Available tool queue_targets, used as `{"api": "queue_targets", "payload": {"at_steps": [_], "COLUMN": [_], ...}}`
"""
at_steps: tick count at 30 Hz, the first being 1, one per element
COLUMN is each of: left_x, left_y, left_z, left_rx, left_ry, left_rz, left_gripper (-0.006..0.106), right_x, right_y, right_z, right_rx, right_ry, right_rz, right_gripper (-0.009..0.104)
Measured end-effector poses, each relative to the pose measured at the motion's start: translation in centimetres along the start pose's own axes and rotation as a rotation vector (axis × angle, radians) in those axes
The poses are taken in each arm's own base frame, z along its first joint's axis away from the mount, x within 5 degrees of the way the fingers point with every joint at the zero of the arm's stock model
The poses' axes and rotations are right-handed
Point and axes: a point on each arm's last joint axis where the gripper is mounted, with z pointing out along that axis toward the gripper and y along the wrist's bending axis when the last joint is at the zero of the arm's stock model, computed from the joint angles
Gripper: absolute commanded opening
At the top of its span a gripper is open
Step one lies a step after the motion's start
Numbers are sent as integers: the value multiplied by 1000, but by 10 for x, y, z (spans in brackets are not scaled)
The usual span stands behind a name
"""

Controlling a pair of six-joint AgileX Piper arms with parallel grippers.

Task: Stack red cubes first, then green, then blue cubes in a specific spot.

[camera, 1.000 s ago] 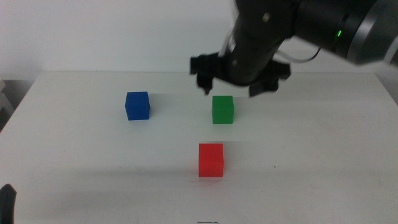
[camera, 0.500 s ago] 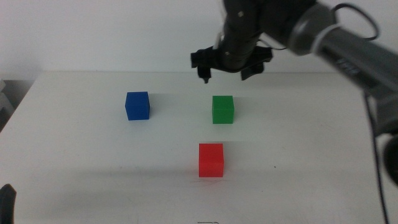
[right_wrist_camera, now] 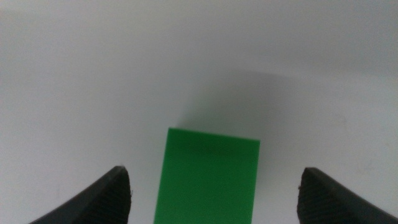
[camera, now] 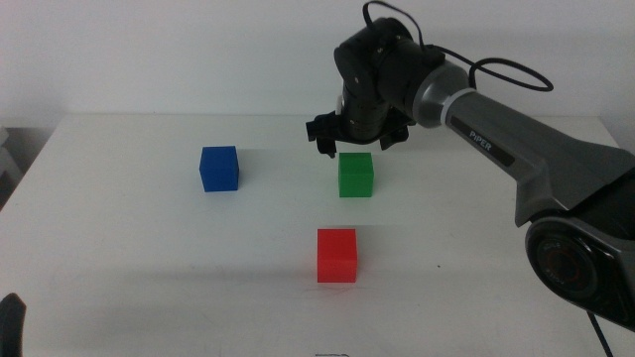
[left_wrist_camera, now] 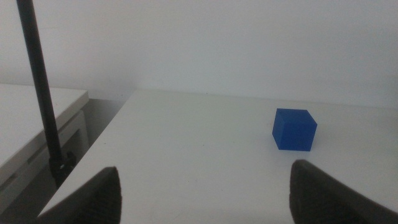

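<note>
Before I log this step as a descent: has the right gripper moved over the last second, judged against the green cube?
Yes. The right gripper has come down toward the green cube, now just above it, open.

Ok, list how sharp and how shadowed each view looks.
Middle view: sharp, soft shadows under the green cube and right gripper. Left wrist view: hazy, blue cube soft-edged. Right wrist view: cube close, jaws blurred, grey shadow beyond.

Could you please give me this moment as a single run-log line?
right hand: open, above green cube | left hand: open, waiting at table edge | red cube, blue cube: apart on table, nothing stacked
</note>
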Motion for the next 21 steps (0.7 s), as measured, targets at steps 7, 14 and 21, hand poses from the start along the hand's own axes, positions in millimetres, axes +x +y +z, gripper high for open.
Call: {"api": "queue_targets", "payload": {"at_steps": [7, 14, 21], "left_x": [0, 0, 0], "left_y": [0, 0, 0], "left_z": [0, 0, 0], "left_rx": [0, 0, 0], "left_ry": [0, 0, 0], "left_rz": [0, 0, 0], "left_gripper": [91, 91, 91], "right_x": [1, 5, 10], "right_y": [-4, -5, -1], "right_z": [19, 41, 55], "right_rx": [22, 27, 1], "right_ry": [-8, 2, 9], "right_rz": [8, 6, 16], "right_gripper": [75, 75, 54]}}
